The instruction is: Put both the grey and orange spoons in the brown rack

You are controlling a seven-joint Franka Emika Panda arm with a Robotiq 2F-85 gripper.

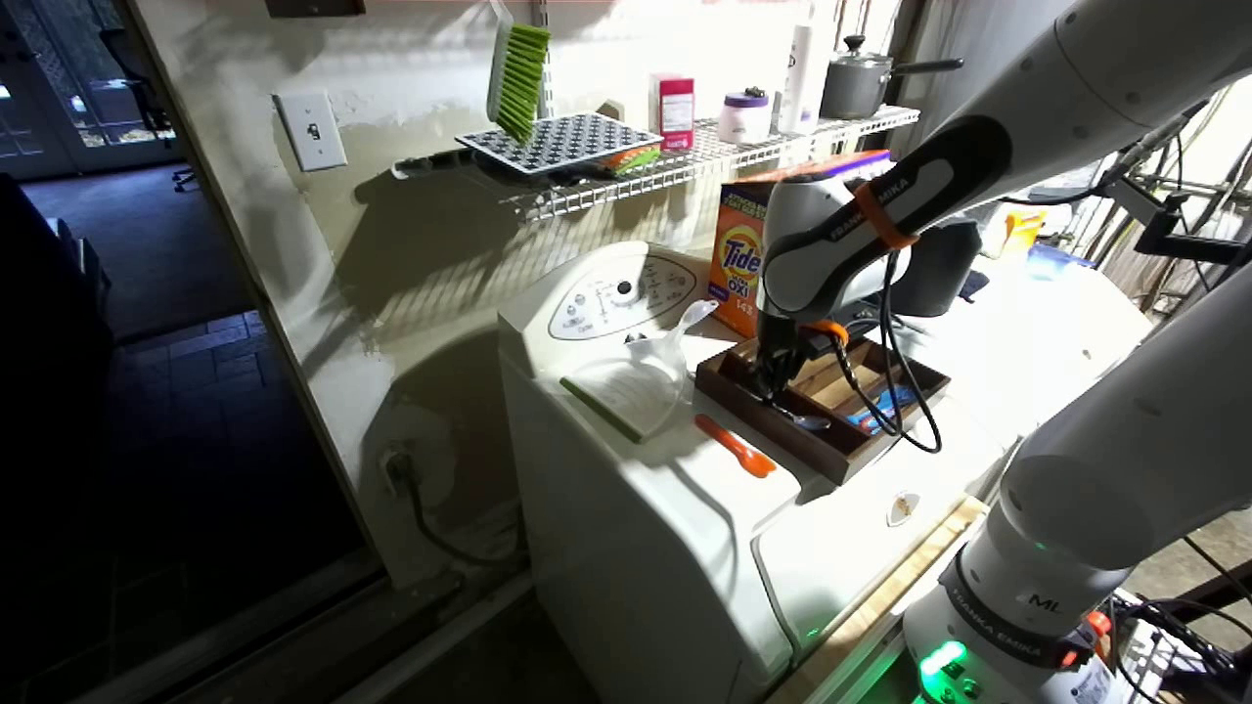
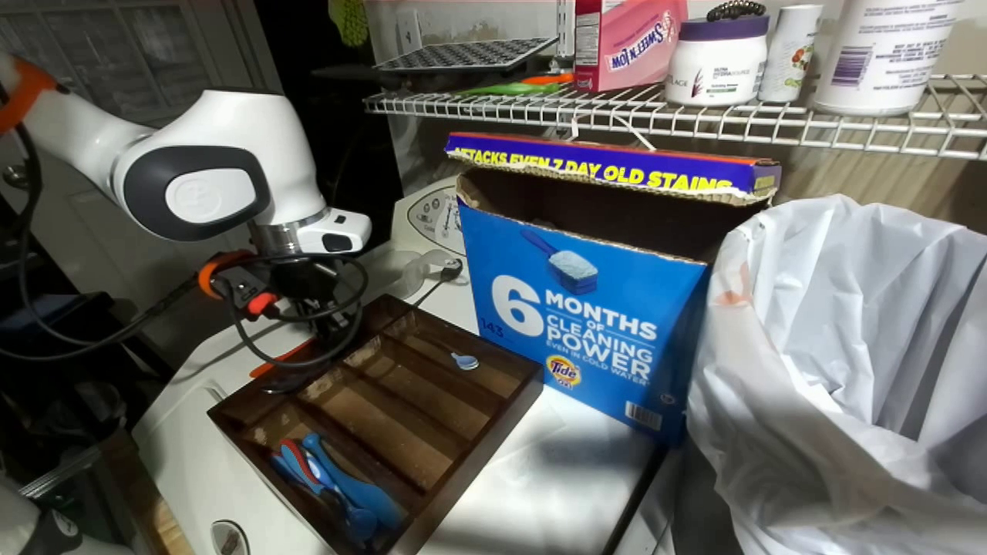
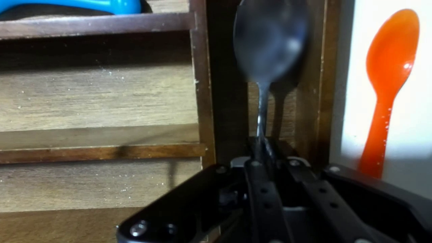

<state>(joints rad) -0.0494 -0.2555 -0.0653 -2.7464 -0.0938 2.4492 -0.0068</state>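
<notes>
The grey spoon (image 3: pixel 270 44) is held by its handle between my fingertips (image 3: pixel 266 148). Its bowl points away from the gripper, over the side compartment of the brown rack (image 3: pixel 204 101); its shadow falls on the wood there. In an exterior view the grey spoon (image 1: pixel 810 422) and gripper (image 1: pixel 771 381) are low at that compartment; I cannot tell whether the spoon touches the bottom. The orange spoon (image 1: pixel 736 447) lies on the white machine top, just outside the rack (image 1: pixel 831 463). It also shows in the wrist view (image 3: pixel 388 74) and is partly hidden in an exterior view (image 2: pixel 281 360).
Blue utensils (image 2: pixel 339 486) lie in an end compartment and a small light-blue spoon (image 2: pixel 466 361) in another. A Tide box (image 1: pixel 738 254) stands behind the rack. A clear dustpan (image 1: pixel 626 391) lies beside it. A wire shelf (image 1: pixel 704 156) hangs above. A lined bin (image 2: pixel 833 347) stands nearby.
</notes>
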